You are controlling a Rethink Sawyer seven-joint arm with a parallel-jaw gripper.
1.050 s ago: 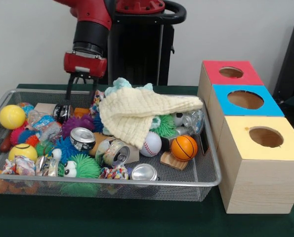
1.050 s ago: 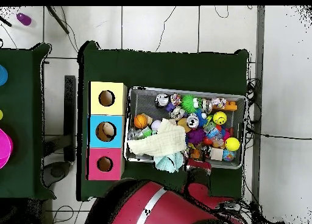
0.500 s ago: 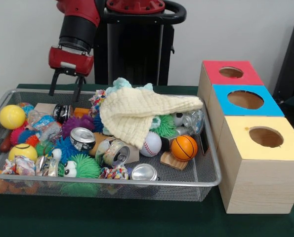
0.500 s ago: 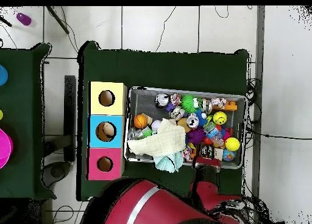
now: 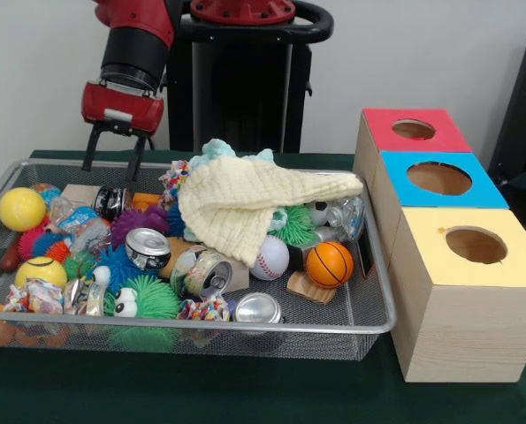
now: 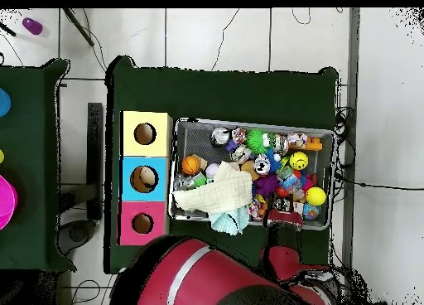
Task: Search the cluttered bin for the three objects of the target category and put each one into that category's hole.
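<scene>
My claw (image 5: 113,150) hangs above the far corner of the mesh bin (image 5: 379,291), its two fingers spread apart with nothing between them. Almost straight below it, just toward me, lies a dark crushed can (image 5: 110,201) on its side beside an orange block (image 5: 144,200), and that is the nearest can-like thing to the claw. I cannot say for certain which category is wanted, but cans look a fair guess: a silver can (image 5: 147,246) sits further toward me among the spiky balls, another can (image 5: 205,272) lies tipped with its open mouth facing me, and a fourth can (image 5: 257,308) rests against the near wall. A cream cloth (image 5: 243,201) drapes over the middle heap and hides what is under it. The three boxes stand on the counter beside the bin's other end: red box (image 5: 412,131), blue box (image 5: 438,179), yellow box (image 5: 473,246), each with a round hole. The dark can's long axis looks roughly crosswise to my view, so I judge a short drop with the fingers straddling its narrow width would do.
</scene>
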